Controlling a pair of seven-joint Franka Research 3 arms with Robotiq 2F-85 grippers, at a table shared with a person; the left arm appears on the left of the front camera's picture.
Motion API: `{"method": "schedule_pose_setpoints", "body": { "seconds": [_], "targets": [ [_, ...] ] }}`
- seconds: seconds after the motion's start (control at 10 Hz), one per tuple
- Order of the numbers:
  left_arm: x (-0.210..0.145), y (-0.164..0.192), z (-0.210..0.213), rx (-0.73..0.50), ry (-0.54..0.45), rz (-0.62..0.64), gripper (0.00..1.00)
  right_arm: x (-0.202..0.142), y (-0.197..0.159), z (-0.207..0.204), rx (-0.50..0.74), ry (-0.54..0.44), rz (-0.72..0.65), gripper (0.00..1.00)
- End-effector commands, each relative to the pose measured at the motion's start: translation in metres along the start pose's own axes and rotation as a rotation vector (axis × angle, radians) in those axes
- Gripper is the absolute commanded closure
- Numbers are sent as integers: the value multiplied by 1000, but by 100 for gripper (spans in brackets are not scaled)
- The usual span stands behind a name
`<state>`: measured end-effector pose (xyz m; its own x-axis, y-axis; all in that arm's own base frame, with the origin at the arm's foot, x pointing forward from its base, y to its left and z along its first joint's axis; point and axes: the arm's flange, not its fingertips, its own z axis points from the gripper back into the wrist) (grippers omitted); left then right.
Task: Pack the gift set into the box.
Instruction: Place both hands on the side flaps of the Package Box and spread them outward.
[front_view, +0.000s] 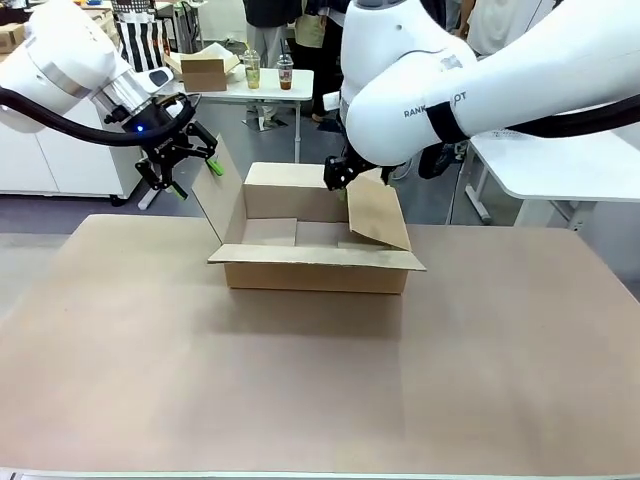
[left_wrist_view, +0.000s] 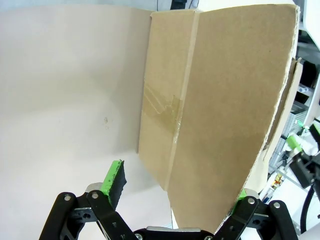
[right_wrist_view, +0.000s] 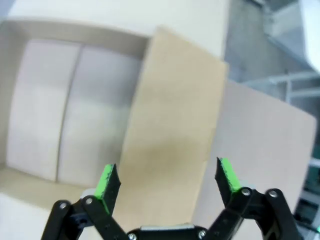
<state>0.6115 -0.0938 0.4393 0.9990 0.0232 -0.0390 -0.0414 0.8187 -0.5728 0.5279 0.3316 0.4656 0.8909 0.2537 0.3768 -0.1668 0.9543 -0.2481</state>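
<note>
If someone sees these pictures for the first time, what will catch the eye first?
The open brown box in the middle of the table, empty inside. An open claw sits at each side flap: the left claw at the raised left flap, the right claw over the right flap.

box (front_view: 315, 278) mouth is reachable from above, floor bare, but its r flap (front_view: 375, 215) leans in over the r part, right under my right gripper (right_wrist_view: 167, 180), jaws spread wider than the flap's near end. l flap (front_view: 222, 195) tilts outward & sits btw the spread fingers of my left gripper (left_wrist_view: 180, 192), so no sideways pass there. back flap (front_view: 290, 185) leans outward, away from the box. tabletop (front_view: 300, 400) near edge & both near corners: wide room.
</note>
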Motion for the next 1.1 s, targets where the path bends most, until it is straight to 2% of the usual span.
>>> {"method": "schedule_pose_setpoints", "body": {
  "seconds": [0.0,0.4,0.7,1.0],
  "targets": [
    [-1,0,2,21,-6,14,0,11,31,1,-171,28,-104,0],
    [-1,0,2,21,-6,14,0,34,41,-17,-118,116,-115,0],
    [-1,0,2,21,-6,14,0,40,61,-45,-220,149,-39,0],
    [-1,0,2,21,-6,14,0,38,58,-55,-323,151,0,0]
  ]
}}
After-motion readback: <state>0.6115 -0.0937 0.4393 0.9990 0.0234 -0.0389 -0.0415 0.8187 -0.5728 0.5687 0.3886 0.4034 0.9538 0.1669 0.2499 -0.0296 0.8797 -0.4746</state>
